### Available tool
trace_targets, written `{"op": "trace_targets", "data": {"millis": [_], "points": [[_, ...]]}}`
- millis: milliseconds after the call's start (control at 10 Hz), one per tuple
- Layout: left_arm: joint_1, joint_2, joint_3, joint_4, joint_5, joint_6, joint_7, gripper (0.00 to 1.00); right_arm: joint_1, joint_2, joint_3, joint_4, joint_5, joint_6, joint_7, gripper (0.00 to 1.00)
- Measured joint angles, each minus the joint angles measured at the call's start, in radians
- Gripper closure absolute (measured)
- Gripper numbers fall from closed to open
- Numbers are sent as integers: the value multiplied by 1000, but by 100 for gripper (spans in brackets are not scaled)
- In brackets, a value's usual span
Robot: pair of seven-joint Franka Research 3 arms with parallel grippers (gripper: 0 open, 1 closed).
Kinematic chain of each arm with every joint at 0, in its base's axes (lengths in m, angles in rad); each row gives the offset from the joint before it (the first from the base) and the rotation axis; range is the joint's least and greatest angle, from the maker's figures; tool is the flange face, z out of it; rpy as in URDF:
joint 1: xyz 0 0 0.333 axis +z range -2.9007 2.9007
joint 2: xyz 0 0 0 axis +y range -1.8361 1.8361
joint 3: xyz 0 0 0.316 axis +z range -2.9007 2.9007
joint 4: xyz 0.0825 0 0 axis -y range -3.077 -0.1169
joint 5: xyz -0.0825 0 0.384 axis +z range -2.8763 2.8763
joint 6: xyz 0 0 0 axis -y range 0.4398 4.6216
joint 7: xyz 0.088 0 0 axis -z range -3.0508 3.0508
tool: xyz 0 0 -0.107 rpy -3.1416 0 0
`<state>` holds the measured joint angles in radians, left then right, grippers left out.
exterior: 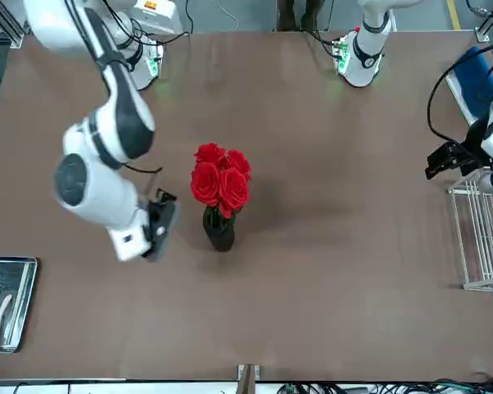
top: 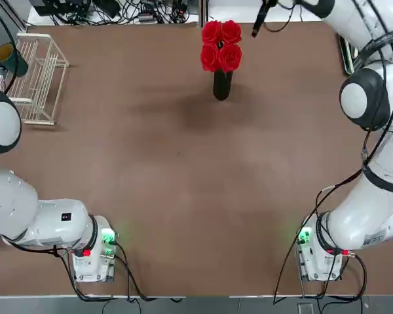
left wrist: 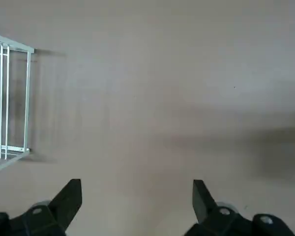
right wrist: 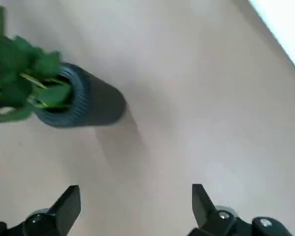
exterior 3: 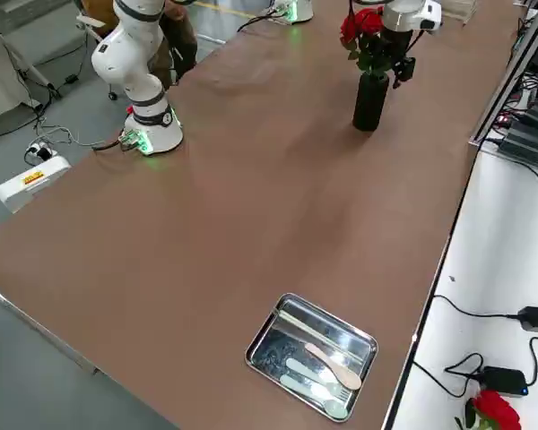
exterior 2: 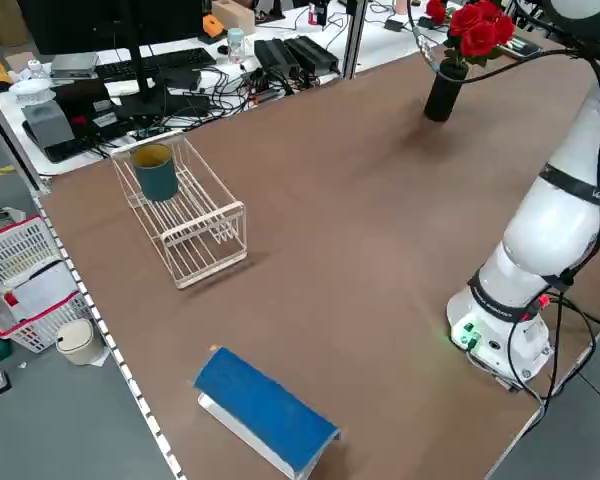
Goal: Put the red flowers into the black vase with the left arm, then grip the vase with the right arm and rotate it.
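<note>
The red flowers stand upright in the black vase at the far middle of the table. In the front view the flowers fill the mouth of the vase. My right gripper hovers close beside the vase without touching it. In the right wrist view its fingers are spread open and empty, with the vase and green leaves a little way off. My left gripper is open and empty over bare table near the wire rack, far from the vase.
A white wire rack at the far left holds a dark teal cup. A metal tray with cutlery lies at the far right corner. A blue box sits near the left edge. Cables crowd the bench behind the table.
</note>
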<state>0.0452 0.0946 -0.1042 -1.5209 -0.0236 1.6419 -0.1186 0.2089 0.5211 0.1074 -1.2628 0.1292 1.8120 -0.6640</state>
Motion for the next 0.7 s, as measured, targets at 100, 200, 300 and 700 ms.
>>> {"op": "trace_targets", "data": {"millis": [100, 200, 300, 700], "points": [[0, 0, 0, 0, 0, 0, 0, 0, -3, -28, -51, 1, 6, -40, 105, 0], [0, 1, 0, 0, 0, 0, 0, 0, -4, -60, -96, 2, 7, -85, 236, 0], [0, 1, 0, 0, 0, 0, 0, 0, -4, -99, -143, 1, 7, -128, 356, 0], [17, 2, 2, 1, 0, 0, 1, 0, -18, -323, -381, -204, -6, -181, 552, 0]]}}
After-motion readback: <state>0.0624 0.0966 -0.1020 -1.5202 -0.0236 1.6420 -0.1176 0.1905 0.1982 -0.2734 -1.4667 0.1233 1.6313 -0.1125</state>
